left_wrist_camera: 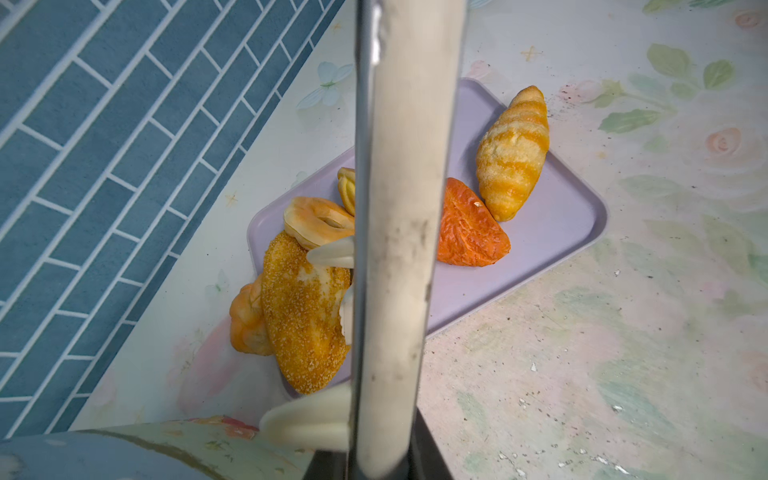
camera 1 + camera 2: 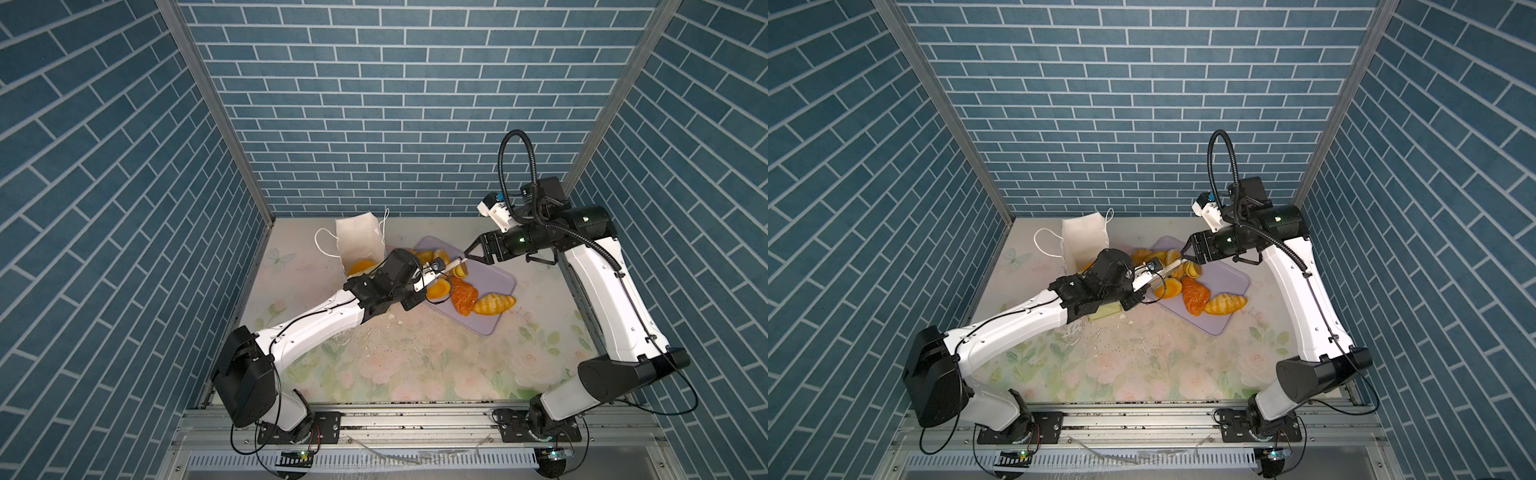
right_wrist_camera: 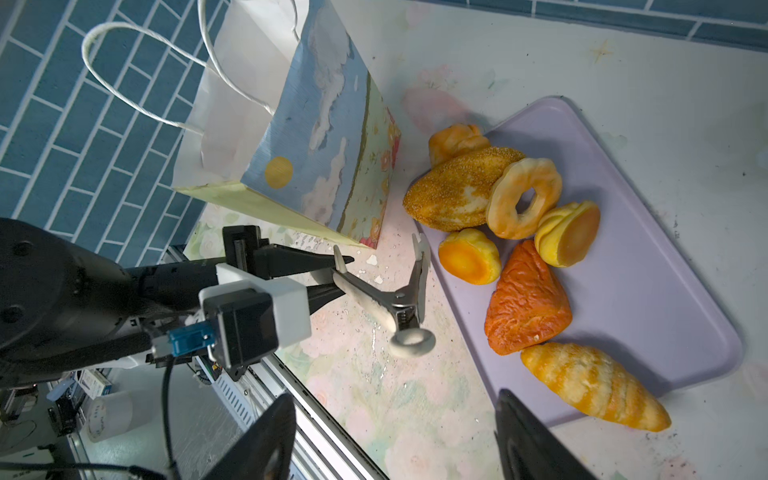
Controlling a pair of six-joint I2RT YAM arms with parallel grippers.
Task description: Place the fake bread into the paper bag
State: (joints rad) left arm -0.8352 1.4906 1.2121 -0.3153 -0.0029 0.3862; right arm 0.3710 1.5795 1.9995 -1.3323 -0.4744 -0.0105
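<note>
Paper bag [image 2: 359,241] stands upright, mouth upward, beside the lavender tray [image 2: 494,282].

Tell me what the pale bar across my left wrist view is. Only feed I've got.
Observer: It's tongs, clamped in the left gripper; the ring end points at the right gripper.
Operator: Right gripper holding them?
Observer: No, it's open; the ring sits just ahead of it, ungripped.
Operator: Bag?
Observer: The paper bag stands upright, mouth open, just off the tray's corner.
</note>
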